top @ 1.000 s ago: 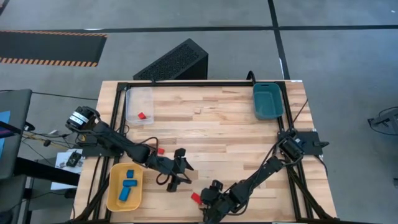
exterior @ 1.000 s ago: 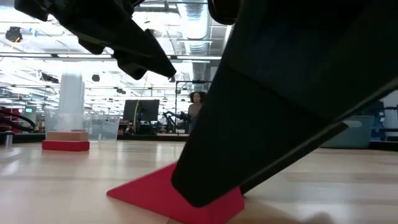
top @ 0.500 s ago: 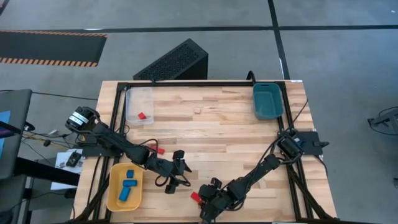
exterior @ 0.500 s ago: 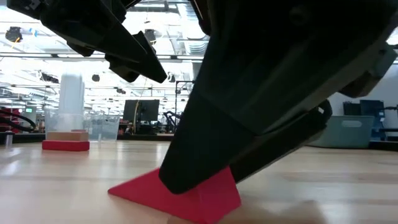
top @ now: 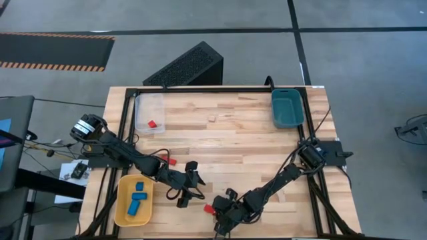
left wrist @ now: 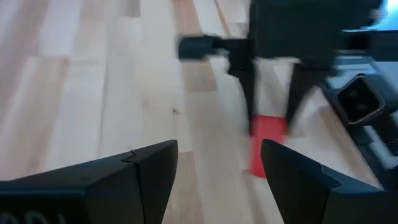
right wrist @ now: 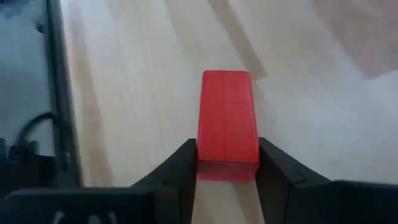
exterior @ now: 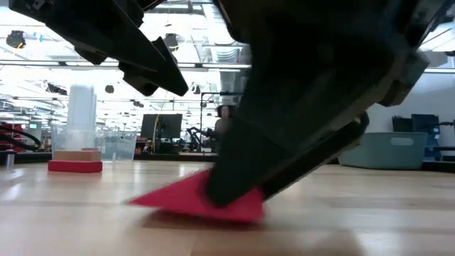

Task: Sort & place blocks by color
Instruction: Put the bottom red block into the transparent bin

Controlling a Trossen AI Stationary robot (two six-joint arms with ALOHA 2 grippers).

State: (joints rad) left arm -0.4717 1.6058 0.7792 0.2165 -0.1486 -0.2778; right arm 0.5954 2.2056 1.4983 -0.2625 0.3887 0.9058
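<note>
Landmark: the yellow tray (top: 120, 208) served as reference; it held blue blocks (top: 137, 197).
Right gripper: the right gripper (right wrist: 226, 163) was clamped on the red wedge block (right wrist: 226, 126), one finger (right wrist: 181, 163) on each long flank.
Wedge location: the wedge lay near the table's front edge, across the table from the yellow tray on its right, past the left gripper. In the low view the red wedge block (exterior: 195, 199) appeared just at or barely off the wooden table (top: 233, 133); contact could not be confirmed.
Left gripper: the left gripper (top: 191, 183) hovered between the yellow tray and the wedge, fingers spread, nothing between them.
Other blocks: a red block (top: 171, 161) lay beyond the yellow tray, beside the left arm; another red block (top: 152, 124) sat in the clear tray (top: 149, 113), farther beyond.
Handling estimate: the wedge looked rigid, light and smooth-painted; judged not fragile.
Slip risk: the sloped face offers poor purchase; pads on it would likely squeeze the block out.
Recommended hold: the two parallel flat flanks, near the thick end, as then held.
Teal tray: the teal tray (top: 287, 108) stood at the far corner, well apart from the yellow tray.
</note>
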